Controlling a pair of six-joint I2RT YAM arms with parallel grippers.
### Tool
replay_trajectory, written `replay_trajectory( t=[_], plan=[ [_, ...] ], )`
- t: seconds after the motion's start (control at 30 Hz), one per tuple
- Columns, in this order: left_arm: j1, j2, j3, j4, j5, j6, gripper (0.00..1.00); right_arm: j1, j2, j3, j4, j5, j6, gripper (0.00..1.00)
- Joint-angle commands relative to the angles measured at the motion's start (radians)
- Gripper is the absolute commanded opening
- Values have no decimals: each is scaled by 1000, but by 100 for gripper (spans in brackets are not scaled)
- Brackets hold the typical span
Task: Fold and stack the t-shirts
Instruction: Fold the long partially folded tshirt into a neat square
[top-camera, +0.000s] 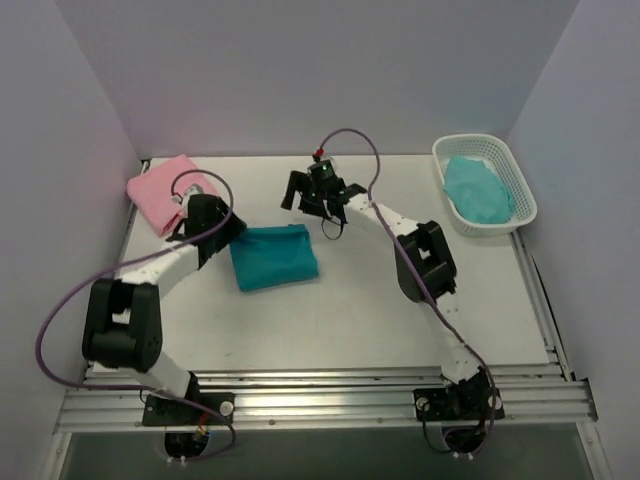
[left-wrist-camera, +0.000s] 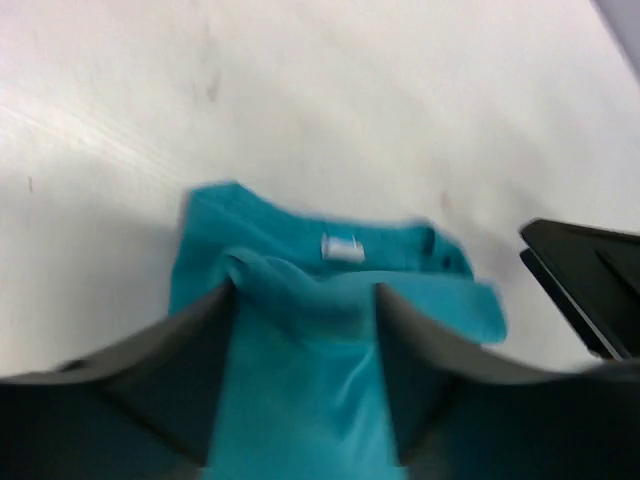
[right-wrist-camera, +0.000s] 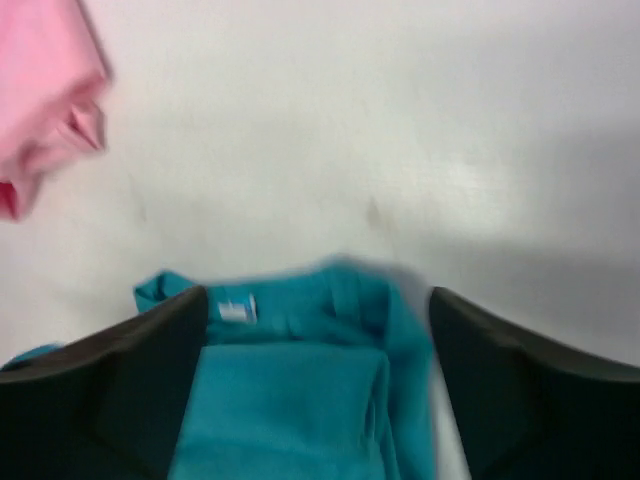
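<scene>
Pale lavender walls (top-camera: 300, 70) close in the left, far and right sides of the white tabletop (top-camera: 380, 310), and a ribbed metal rail (top-camera: 330, 405) runs along its near edge, where my two bases are bolted. The teal t-shirt (top-camera: 274, 257) lies folded into a rough rectangle left of the tabletop's centre, its white neck label (left-wrist-camera: 342, 248) facing up. The pink t-shirt (top-camera: 160, 190) sits folded in the far left corner, apart from the teal one. A white slatted basket (top-camera: 526, 207) stands in the far right corner with a crumpled teal cloth (top-camera: 478, 192) inside it. My left end effector (left-wrist-camera: 304, 290) is at the teal t-shirt's left edge, its fingers parted with the cloth showing between them and not pinched. My right end effector (right-wrist-camera: 318, 295) hangs just past the shirt's far right corner, its fingers spread wide and holding nothing. Both wrist views are blurred, so I cannot make out finer folds.
</scene>
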Motion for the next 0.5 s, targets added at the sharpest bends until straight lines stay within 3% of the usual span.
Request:
replay_trajectory(
  t=[0.0, 0.03, 0.1, 0.13, 0.2, 0.23, 0.33, 0.47],
  plan=[
    [125, 208, 160, 184, 55, 4, 76, -101, 219, 404, 9, -237, -14, 99],
    [132, 242, 238, 153, 57, -25, 94, -105, 317, 503, -49, -257, -5, 100],
    [137, 257, 287, 86, 11, -66, 94, -110, 356, 640, -85, -282, 19, 100],
    [137, 237, 272, 52, -13, -108, 94, -112, 323, 617, -79, -287, 22, 100],
    [137, 146, 211, 154, -7, -108, 94, -112, 248, 520, -24, -273, 16, 100],
    [139, 119, 188, 214, -1, -72, 94, -112, 153, 395, 24, -252, 9, 100],
    [169, 83, 228, 141, 23, -6, 94, -113, -29, 166, 90, -190, -23, 100],
    [181, -1, 281, 83, 65, 47, 94, -93, -198, -18, 93, -95, -30, 100]
  ],
)
